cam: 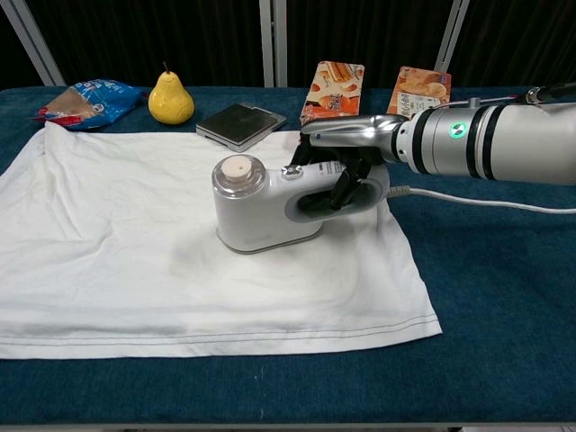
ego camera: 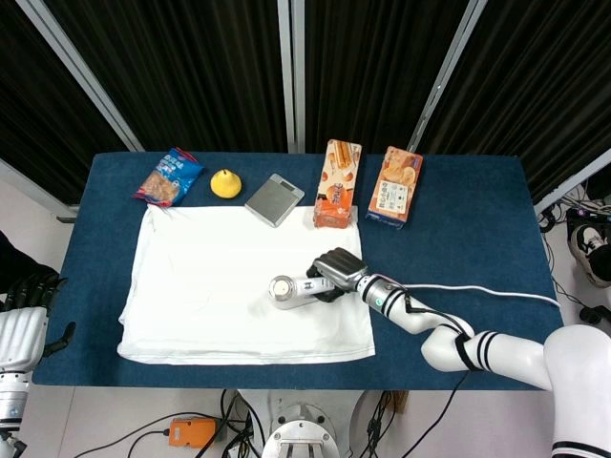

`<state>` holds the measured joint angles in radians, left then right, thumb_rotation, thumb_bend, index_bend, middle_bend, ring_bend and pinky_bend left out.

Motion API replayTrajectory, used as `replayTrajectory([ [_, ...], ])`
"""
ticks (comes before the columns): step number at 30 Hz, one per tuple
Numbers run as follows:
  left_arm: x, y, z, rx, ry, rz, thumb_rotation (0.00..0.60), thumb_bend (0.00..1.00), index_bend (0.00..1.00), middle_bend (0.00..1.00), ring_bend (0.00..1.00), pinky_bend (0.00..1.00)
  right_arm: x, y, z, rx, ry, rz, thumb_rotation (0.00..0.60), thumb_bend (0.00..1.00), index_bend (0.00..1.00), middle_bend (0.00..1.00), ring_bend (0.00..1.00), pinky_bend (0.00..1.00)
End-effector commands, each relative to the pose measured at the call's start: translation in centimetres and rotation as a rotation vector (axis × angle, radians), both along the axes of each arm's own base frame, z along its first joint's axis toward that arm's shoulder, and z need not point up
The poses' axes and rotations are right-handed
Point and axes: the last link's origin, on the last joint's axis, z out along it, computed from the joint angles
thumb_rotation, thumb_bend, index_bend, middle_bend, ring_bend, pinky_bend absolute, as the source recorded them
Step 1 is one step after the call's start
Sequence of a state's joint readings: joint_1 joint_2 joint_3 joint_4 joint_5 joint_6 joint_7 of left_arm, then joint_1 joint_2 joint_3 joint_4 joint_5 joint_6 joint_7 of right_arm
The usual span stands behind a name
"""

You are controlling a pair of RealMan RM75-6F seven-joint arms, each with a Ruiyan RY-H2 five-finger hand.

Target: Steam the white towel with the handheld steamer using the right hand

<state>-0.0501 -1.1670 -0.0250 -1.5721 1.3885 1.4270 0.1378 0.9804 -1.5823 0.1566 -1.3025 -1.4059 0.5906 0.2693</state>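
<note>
Steamer (cam: 261,209) apparently resting on towel (cam: 135,243); pear (cam: 170,98), scale (cam: 239,124) behind.

- Head view: high above, looking steeply down on the whole blue table (ego camera: 477,239), far off.
- Chest view: low at the near edge, facing the rear edge, close.
- Shared: white towel (ego camera: 220,277), rear-edge items.

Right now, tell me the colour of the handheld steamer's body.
White handheld steamer, with a clear-rimmed cap on top; chest view shows it best.

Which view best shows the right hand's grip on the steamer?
The chest view: the right hand is seen side-on, its fingers wrapped through the handle of the handheld steamer, which sits on the white towel. The head view shows it small, from above, with the fingers hidden.
</note>
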Motion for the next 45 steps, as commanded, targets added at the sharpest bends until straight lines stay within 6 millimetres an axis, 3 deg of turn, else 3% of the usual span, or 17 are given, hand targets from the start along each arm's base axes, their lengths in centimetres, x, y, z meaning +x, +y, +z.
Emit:
replayTrajectory([
  [1, 0.1, 0.1, -0.2, -0.010, -0.002, -0.006, 0.600, 0.27, 0.14, 0.11, 0.01, 0.00, -0.4, -0.4, -0.2, -0.016, 0.017, -0.010, 0.600, 0.55, 0.93, 0.82, 0.84, 0.71],
  [9, 1.3, 1.2, -2.2, -0.087, -0.023, -0.057, 0.600, 0.27, 0.14, 0.11, 0.01, 0.00, -2.3, -1.2, 0.8, -0.073, 0.030, -0.057, 0.600, 0.55, 0.93, 0.82, 0.84, 0.71],
  [14, 3.5, 2.6, -5.1, -0.199, -0.049, -0.146, 0.594, 0.30, 0.14, 0.11, 0.01, 0.00, -3.6, -2.0, 1.9, -0.114, 0.043, -0.093, 0.600, 0.55, 0.93, 0.82, 0.84, 0.71],
  [20, 6.9, 4.2, -9.3, -0.372, -0.061, -0.277, 0.517, 0.32, 0.14, 0.11, 0.00, 0.00, -4.7, -2.9, 3.8, -0.169, 0.025, -0.138, 0.600, 0.55, 0.93, 0.82, 0.84, 0.71],
  [22, 7.7, 4.7, -10.8, -0.427, -0.075, -0.300, 0.375, 0.32, 0.14, 0.11, 0.00, 0.00, -4.3, -3.0, 4.5, -0.186, -0.019, -0.148, 0.600, 0.55, 0.93, 0.82, 0.84, 0.71],
  [24, 8.2, 4.9, -11.9, -0.472, -0.103, -0.299, 0.174, 0.32, 0.14, 0.11, 0.00, 0.00, -3.9, -2.9, 4.9, -0.191, -0.054, -0.145, 0.600, 0.55, 0.93, 0.82, 0.84, 0.71],
  [25, 8.4, 5.1, -12.5, -0.498, -0.105, -0.301, 0.106, 0.32, 0.14, 0.10, 0.00, 0.00, -3.5, -2.7, 5.0, -0.190, -0.076, -0.141, 0.600, 0.55, 0.93, 0.82, 0.84, 0.71],
  [28, 8.6, 5.4, -13.8, -0.538, -0.101, -0.304, 0.015, 0.32, 0.14, 0.10, 0.00, 0.00, -2.6, -2.4, 4.5, -0.173, -0.107, -0.126, 0.600, 0.55, 0.93, 0.83, 0.84, 0.71],
  [39, 8.2, 4.9, -15.5, -0.578, -0.093, -0.274, 0.014, 0.32, 0.14, 0.10, 0.00, 0.00, -0.9, -1.1, 0.2, -0.086, -0.070, -0.060, 0.600, 0.55, 0.93, 0.83, 0.84, 0.71],
  [45, 8.0, 4.7, -15.7, -0.584, -0.075, -0.265, 0.015, 0.32, 0.14, 0.10, 0.00, 0.00, -0.9, -0.3, -0.4, -0.050, -0.028, -0.019, 0.600, 0.55, 0.93, 0.83, 0.84, 0.71],
])
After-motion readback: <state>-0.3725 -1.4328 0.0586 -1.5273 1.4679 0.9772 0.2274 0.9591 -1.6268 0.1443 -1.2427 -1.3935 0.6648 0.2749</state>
